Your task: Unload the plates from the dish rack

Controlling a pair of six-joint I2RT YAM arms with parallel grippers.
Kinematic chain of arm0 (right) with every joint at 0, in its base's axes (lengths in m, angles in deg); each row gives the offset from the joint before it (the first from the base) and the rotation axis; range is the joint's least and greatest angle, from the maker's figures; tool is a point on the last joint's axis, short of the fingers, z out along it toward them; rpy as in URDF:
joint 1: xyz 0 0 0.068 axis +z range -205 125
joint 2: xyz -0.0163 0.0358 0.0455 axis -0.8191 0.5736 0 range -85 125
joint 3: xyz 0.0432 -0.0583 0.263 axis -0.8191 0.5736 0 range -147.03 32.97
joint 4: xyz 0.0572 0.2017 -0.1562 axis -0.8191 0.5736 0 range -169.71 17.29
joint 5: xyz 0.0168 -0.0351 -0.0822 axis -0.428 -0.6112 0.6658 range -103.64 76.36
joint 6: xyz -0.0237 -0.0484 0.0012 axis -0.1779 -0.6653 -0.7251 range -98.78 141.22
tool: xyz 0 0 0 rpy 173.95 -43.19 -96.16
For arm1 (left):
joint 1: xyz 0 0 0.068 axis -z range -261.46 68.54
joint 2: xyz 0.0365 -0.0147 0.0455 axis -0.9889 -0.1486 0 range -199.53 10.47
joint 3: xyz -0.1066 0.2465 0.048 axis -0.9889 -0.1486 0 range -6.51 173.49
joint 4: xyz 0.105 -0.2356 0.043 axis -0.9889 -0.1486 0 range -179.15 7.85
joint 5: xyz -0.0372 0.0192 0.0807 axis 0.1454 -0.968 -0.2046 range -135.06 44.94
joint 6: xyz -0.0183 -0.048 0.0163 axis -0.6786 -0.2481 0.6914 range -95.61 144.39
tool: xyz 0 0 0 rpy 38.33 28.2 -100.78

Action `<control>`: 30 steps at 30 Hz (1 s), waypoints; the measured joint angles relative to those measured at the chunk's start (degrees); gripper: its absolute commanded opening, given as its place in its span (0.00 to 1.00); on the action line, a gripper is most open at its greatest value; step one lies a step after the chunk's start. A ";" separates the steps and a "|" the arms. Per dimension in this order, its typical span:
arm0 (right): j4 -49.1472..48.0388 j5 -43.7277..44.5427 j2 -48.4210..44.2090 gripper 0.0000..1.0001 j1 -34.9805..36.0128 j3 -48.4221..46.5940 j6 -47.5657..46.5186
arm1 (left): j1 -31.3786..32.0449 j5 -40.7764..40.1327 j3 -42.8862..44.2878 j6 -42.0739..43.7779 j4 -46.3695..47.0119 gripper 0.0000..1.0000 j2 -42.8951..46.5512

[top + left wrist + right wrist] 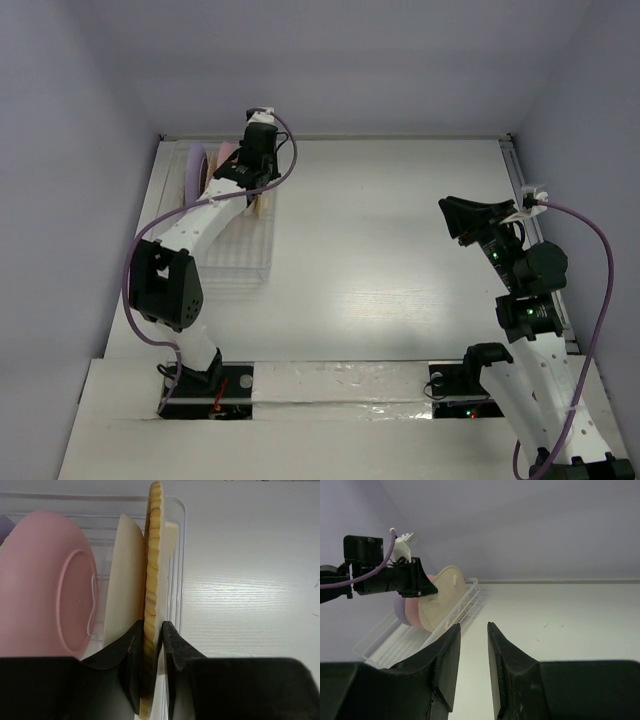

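left arm on station at the far end of the dish rack; the left gripper straddles the rim of the textured plate, one finger on each face, no gap that we can make out – we read this as a pinch on the plate. the plate stands on edge in the rack, its plane in line with the fingers and running straight away from the wrist camera, so we judge the way out to be a lift up along that plane, clear of the slots. it is the rightmost of the row, just beside the rack's right wall. the cream plate leans on its left face, apparently touching, with the pink plate next and the purple plate outermost. risk as we see it: the cream plate dragging along on the lift. the gripped plate looks tan-orange, with a ribbed, scalloped edge and a thin section – rigid plastic, we would guess. the right gripper hangs over the table, well apart to the right, jaws parted and holding nothing.
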 measured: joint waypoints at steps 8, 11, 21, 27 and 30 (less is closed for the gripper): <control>-0.07 -0.04 0.31 0.35 0.00 0.00 0.00 | 0.79 0.20 1.68 0.24 -0.68 0.00 -1.16; -0.07 -0.28 0.72 0.35 0.00 0.00 0.00 | 0.96 -0.15 2.21 0.24 -1.25 0.00 -1.16; -0.11 -0.72 2.21 0.35 0.00 0.00 0.00 | 1.81 -1.07 5.53 -0.07 -2.75 0.00 0.09; -0.11 -0.85 2.62 0.35 0.00 0.00 0.00 | 1.88 -1.20 2.73 -0.52 -0.57 0.00 4.48; -0.13 -0.87 2.89 0.35 0.00 0.00 0.00 | 1.90 -1.22 1.22 -0.70 0.37 0.00 7.45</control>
